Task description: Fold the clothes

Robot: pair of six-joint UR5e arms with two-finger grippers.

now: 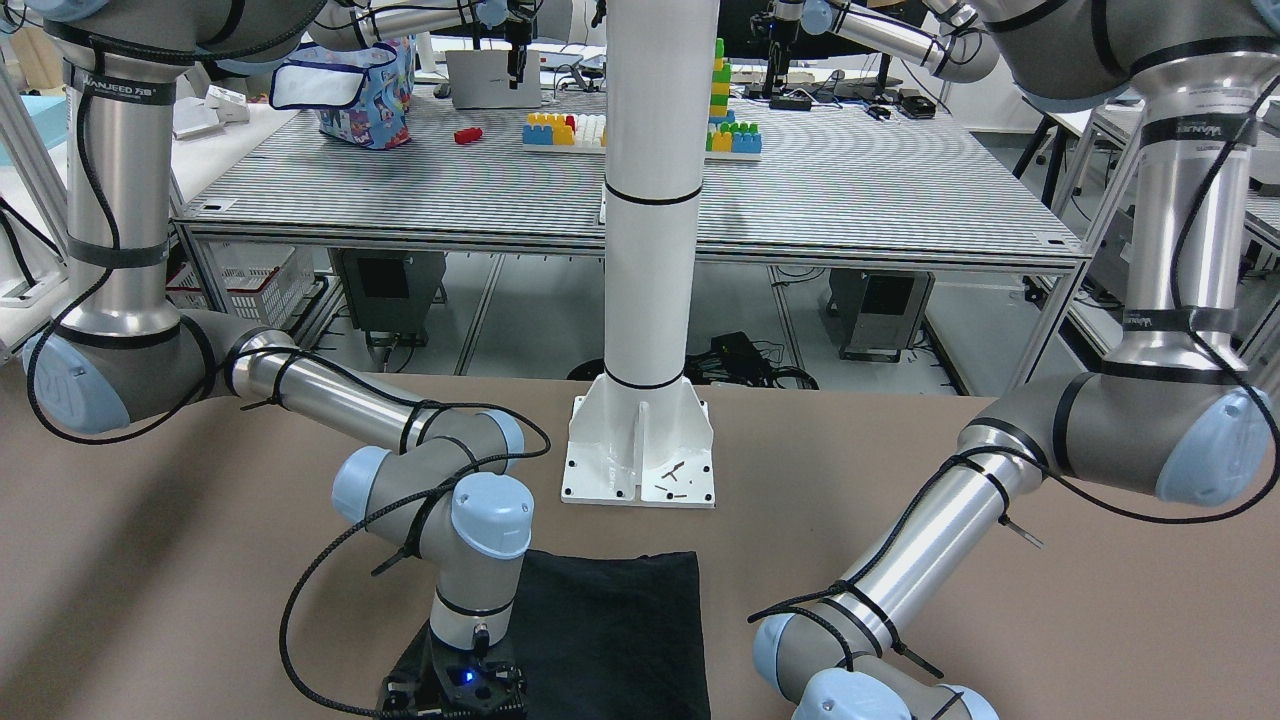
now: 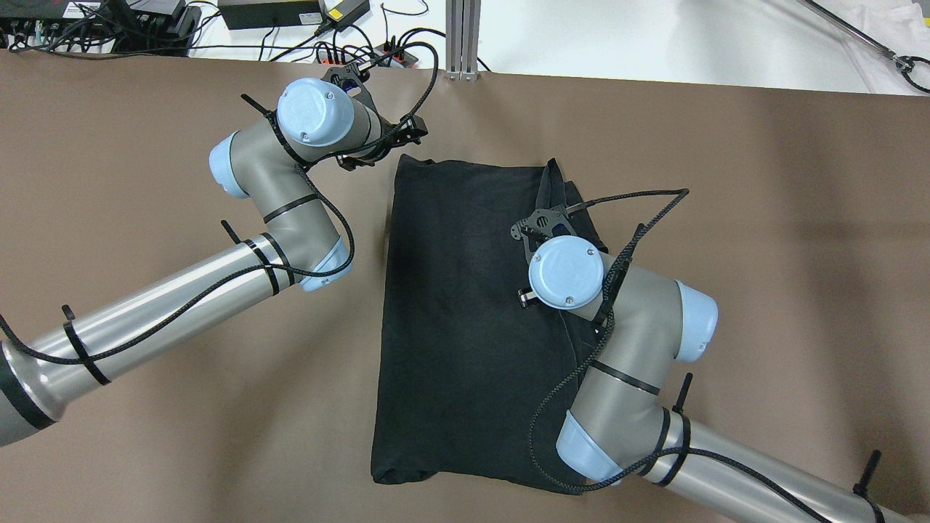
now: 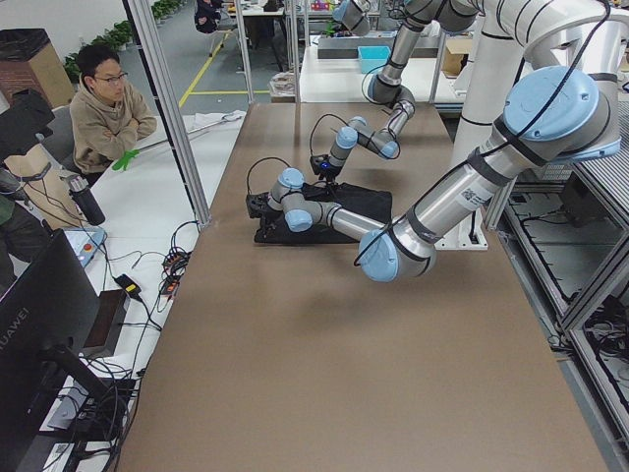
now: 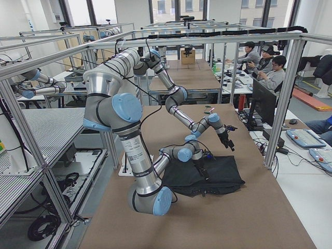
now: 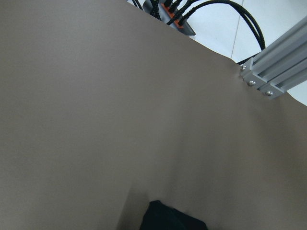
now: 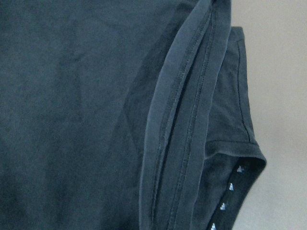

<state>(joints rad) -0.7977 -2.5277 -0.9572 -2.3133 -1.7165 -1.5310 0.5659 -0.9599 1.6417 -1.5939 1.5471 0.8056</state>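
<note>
The clothes are one black garment lying flat on the brown table, folded into a rough rectangle, with a hemmed flap doubled over along its right edge. My left gripper hovers just off the garment's far left corner. That corner shows as a dark tip at the bottom of the left wrist view. My right gripper points down over the garment's far right part, hidden beneath its wrist in the overhead view. No fingers show in either wrist view, but both grippers are open.
The white pole's base plate stands on the table behind the garment. Cables and a power strip and an aluminium post sit at the table's far edge. A seated operator is beyond it.
</note>
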